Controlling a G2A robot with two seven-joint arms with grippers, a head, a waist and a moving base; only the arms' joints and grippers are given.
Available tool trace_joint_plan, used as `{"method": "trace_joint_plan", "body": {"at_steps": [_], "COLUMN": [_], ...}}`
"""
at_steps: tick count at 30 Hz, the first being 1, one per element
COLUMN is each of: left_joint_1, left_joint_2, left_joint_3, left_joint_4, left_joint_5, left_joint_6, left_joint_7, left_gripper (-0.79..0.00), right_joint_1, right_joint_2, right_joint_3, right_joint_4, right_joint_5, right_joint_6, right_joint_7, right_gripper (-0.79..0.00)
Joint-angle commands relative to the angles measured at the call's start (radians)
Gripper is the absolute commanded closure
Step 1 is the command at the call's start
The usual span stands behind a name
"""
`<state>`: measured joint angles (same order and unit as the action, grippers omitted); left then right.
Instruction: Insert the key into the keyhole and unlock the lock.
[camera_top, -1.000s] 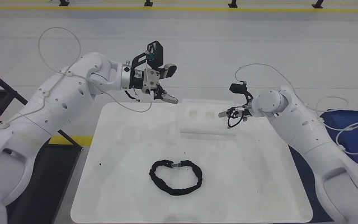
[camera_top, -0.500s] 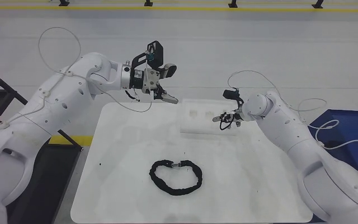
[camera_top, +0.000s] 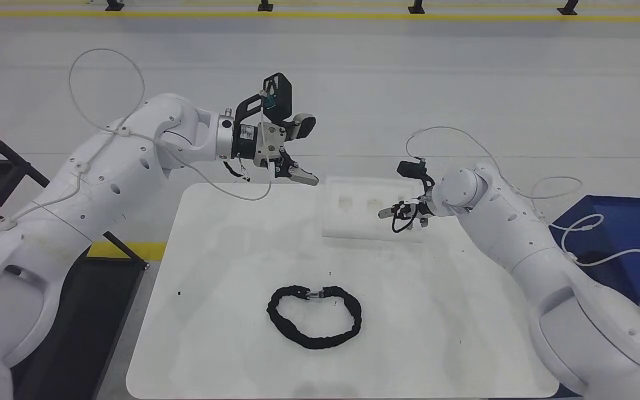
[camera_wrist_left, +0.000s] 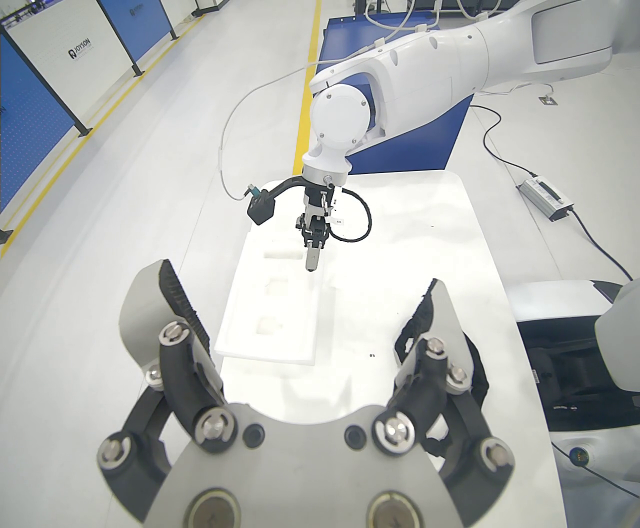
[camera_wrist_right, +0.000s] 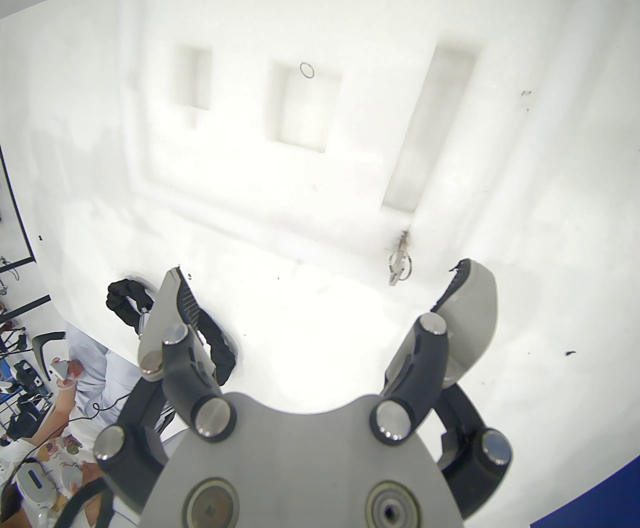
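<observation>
A small silver key (camera_wrist_right: 400, 260) on a ring lies on the white surface just past the end of the long slot in the white foam tray (camera_top: 350, 222). My right gripper (camera_wrist_right: 322, 295) hovers open a little above it, with the key nearer one finger. The top view shows this right gripper (camera_top: 385, 212) at the tray's right end. The lock is a black sleeved chain loop (camera_top: 315, 315) with a metal clasp, lying in the middle of the table. My left gripper (camera_top: 303, 176) is open and holds nothing, raised over the table's far left edge.
The white table (camera_top: 200, 300) has rounded corners. The foam tray (camera_wrist_left: 280, 310) has several recesses, and a loose thin ring (camera_wrist_right: 307, 70) lies in the middle one. Part of the chain lock (camera_wrist_right: 122, 295) is hidden behind a right finger. A blue cabinet (camera_wrist_left: 415, 140) stands beyond the table.
My right arm has lowered its gripper a little over the tray's right end; in the last half second it barely moved. The left arm has kept still.
</observation>
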<state>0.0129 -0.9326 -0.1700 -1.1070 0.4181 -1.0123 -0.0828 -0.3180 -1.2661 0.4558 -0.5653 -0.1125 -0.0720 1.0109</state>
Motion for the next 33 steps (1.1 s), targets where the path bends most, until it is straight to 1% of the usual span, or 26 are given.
{"method": "trace_joint_plan", "body": {"at_steps": [1,5,11,19,21,25,26,28,29,30,33], "left_joint_1": [0.0,0.0,0.0,0.0,0.0,0.0,0.0,0.0,0.0,0.0,0.0], "left_joint_2": [0.0,0.0,0.0,0.0,0.0,0.0,0.0,0.0,0.0,0.0,0.0], "left_joint_3": [0.0,0.0,0.0,0.0,0.0,0.0,0.0,0.0,0.0,0.0,0.0], "left_joint_4": [0.0,0.0,0.0,0.0,0.0,0.0,0.0,0.0,0.0,0.0,0.0], "left_joint_5": [0.0,0.0,0.0,0.0,0.0,0.0,0.0,0.0,0.0,0.0,0.0], "left_joint_6": [0.0,0.0,0.0,0.0,0.0,0.0,0.0,0.0,0.0,0.0,0.0], "left_joint_7": [0.0,0.0,0.0,0.0,0.0,0.0,0.0,0.0,0.0,0.0,0.0], "left_gripper": [-0.785,-0.785,-0.785,-0.785,-0.785,-0.785,-0.785,-0.785,-0.785,-0.785,-0.785], "right_joint_1": [0.0,-0.009,-0.012,-0.021,-0.023,-0.027,-0.027,-0.027,-0.026,-0.026,-0.025], "right_joint_2": [0.0,0.001,0.003,-0.005,-0.009,-0.018,-0.02,-0.024,-0.026,-0.028,-0.034], "right_joint_3": [0.0,-0.003,-0.009,-0.005,-0.005,-0.005,-0.004,-0.004,-0.004,-0.004,-0.001], "right_joint_4": [0.0,-0.021,-0.058,-0.049,-0.042,-0.026,-0.02,-0.01,-0.005,-0.001,0.009], "right_joint_5": [0.0,-0.029,-0.107,-0.149,-0.158,-0.174,-0.177,-0.189,-0.194,-0.199,-0.209], "right_joint_6": [0.0,0.01,0.028,0.046,0.051,0.07,0.076,0.092,0.103,0.111,0.125], "right_joint_7": [0.0,-0.026,-0.015,-0.005,0.004,0.011,0.012,0.011,0.01,0.009,0.012], "right_gripper": [-0.785,-0.785,-0.785,-0.782,-0.711,-0.65,-0.597,-0.56,-0.502,-0.493,-0.382]}}
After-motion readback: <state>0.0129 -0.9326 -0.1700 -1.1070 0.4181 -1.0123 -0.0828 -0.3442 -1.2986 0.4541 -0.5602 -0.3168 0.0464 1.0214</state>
